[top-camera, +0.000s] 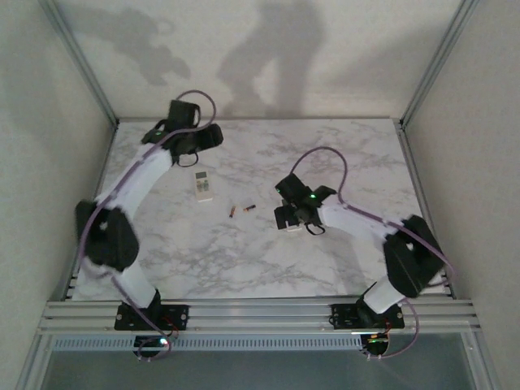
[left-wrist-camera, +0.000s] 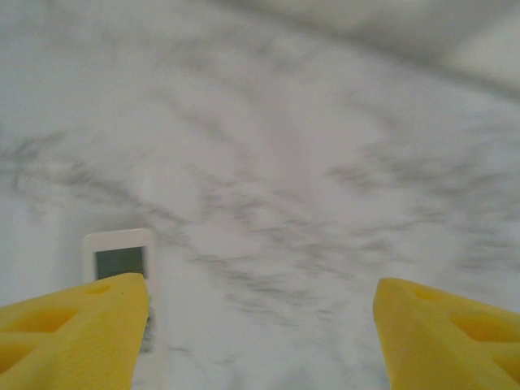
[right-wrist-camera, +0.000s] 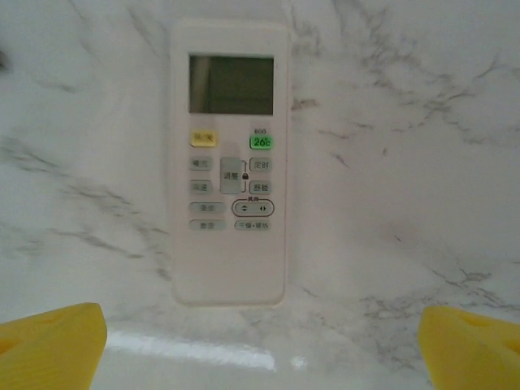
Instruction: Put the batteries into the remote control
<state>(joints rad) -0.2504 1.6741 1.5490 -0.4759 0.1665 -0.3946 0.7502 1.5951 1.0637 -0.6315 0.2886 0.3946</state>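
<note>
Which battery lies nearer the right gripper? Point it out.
The right-hand battery, closest to the right gripper; the left-hand battery lies beside it, nearer the remote control.

Lab-type robot test cell. White grey-veined marble-pattern tabletop (top-camera: 244,260), boxed by silver aluminium extrusion rails (top-camera: 260,313) and plain white panels (top-camera: 32,122) on three sides.

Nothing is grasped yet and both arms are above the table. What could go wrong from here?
The remote control lies face up, display and buttons showing, so its back rests on the smooth marble table; turning it over may make it slide. The batteries are tiny cylinders lying close together; the open right fingers closing on one may roll the other away.
</note>
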